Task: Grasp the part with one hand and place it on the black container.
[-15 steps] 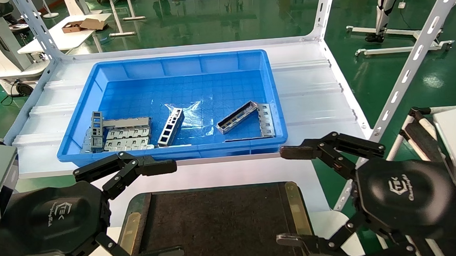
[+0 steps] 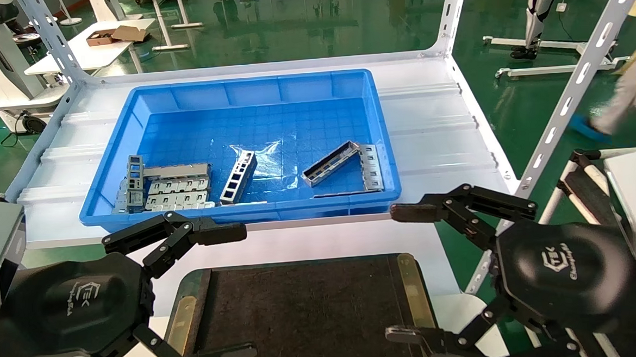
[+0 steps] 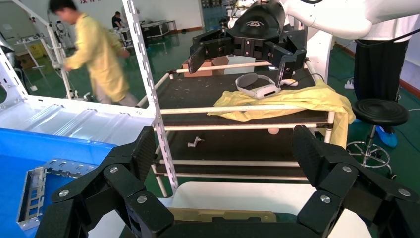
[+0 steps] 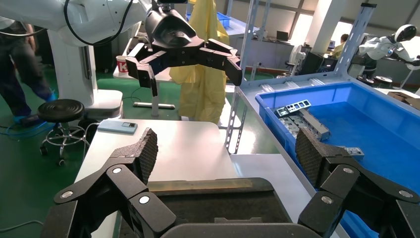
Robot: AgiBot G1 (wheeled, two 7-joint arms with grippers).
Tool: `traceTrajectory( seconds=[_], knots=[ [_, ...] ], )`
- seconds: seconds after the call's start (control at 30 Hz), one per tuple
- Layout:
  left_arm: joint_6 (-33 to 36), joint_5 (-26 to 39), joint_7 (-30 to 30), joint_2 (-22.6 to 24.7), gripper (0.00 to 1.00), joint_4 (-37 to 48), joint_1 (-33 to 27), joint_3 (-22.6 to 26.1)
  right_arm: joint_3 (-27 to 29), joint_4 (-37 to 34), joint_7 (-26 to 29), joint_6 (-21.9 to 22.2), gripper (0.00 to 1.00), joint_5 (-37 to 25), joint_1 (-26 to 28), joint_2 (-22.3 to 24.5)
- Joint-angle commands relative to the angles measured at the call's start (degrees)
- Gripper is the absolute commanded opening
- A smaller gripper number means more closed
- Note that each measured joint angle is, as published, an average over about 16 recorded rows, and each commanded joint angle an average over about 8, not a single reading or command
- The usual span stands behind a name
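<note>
Neither arm has moved since the earlier frame: the left gripper (image 2: pixel 231 297) and right gripper (image 2: pixel 404 274), jaws spread, flank the black container (image 2: pixel 303 315), while the part (image 2: pixel 331 163), likely light, stiff, best pinched across its walls mid-length, lies in the blue bin (image 2: pixel 110 157).

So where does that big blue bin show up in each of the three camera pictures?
Head view: blue bin fills the middle, beyond both open pincers.
Left wrist view: only a corner, at the picture's edge.
Right wrist view: a long stretch of it, metal pieces inside.
Shared landmark: the white slotted post beside it.
</note>
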Motion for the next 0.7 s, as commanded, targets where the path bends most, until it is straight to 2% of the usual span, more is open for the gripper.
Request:
traceTrajectory(
  seconds=[0.03,0.7],
  knots=[
    [0.00,0.00,0.00,0.00,1.00,0.00,0.00,0.00,0.00,0.00,0.00,0.00,1.00,0.00,0.00,0.00],
    [0.00,0.00,-0.01,0.00,1.00,0.00,0.00,0.00,0.00,0.00,0.00,0.00,1.00,0.00,0.00,0.00]
  ],
)
